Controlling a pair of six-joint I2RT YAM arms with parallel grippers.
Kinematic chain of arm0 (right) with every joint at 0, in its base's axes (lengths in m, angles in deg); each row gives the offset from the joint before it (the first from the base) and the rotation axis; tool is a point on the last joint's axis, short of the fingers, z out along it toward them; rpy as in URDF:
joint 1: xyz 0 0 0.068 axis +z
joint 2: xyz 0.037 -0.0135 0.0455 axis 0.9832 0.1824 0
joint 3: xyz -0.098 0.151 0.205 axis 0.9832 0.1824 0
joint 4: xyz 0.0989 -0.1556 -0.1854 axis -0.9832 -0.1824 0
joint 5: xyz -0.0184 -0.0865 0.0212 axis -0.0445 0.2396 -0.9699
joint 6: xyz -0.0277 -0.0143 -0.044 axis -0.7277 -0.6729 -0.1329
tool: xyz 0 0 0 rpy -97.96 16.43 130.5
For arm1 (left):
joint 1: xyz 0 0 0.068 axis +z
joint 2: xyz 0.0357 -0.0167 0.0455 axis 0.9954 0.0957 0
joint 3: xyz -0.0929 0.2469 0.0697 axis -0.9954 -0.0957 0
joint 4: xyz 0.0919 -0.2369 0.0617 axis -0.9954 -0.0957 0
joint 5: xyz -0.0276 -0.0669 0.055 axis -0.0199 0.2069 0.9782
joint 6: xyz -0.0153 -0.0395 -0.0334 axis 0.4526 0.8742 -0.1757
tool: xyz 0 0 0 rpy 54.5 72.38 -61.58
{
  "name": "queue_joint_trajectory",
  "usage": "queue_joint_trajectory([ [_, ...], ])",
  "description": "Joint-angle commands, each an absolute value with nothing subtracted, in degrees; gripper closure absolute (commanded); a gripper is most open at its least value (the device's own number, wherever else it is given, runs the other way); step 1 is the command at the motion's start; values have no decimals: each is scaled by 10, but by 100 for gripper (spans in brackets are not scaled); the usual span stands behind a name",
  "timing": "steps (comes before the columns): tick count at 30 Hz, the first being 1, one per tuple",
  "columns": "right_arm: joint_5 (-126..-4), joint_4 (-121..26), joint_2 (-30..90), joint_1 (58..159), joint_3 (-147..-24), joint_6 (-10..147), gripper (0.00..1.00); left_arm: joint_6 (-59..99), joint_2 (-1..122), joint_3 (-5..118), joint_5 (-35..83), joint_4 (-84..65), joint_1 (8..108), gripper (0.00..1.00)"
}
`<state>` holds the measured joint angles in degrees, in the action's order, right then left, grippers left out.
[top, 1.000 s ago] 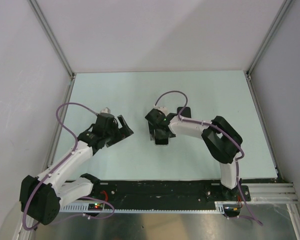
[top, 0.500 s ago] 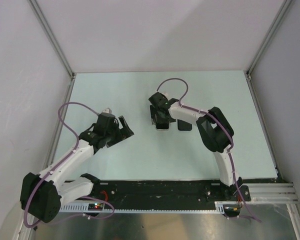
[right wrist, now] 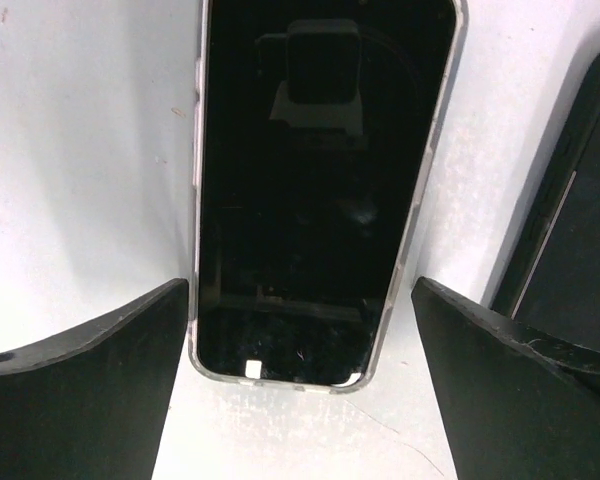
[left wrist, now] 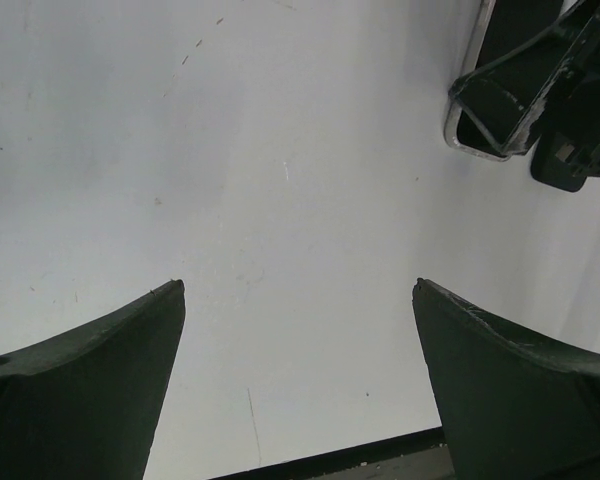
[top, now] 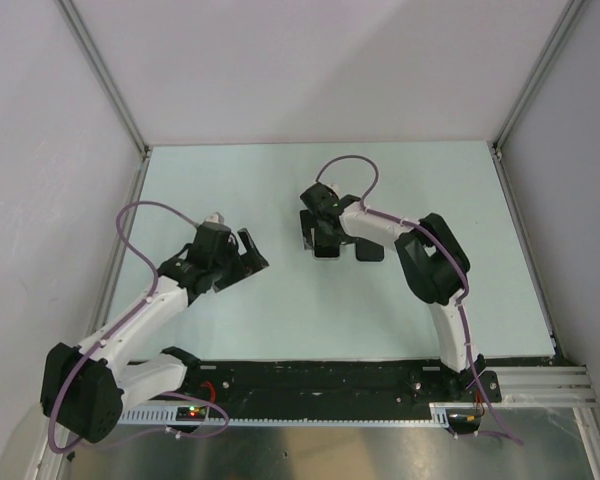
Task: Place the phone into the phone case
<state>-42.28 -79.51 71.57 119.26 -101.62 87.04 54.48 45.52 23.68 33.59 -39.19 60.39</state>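
Two arms reach from the near edge of a pale worktop (top: pixel 280 310). The left tool (left wrist: pixel 300 290) hangs spread wide and empty over bare surface, seemingly parked aside to leave room. Farther in, the right tool (right wrist: pixel 300 285) is also spread wide and grips nothing, its fingers (right wrist: pixel 90 350) flanking the near end of the phone (right wrist: pixel 315 170). The phone lies flat, screen up, with its own silvery frame around it, not yet in the phone case (right wrist: pixel 194 250). The dark, flat phone case lies just beside it.
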Motion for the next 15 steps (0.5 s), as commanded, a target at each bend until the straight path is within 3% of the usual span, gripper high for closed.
queue_joint_trajectory([
  [1, -415, -823, 655, 1188, -1016, 866, 1, 527, 460, 271, 338, -384, 608, 0],
  [15, -450, -719, 357, 1191, -837, 897, 1, 471, 432, 315, 365, -384, 598, 0],
])
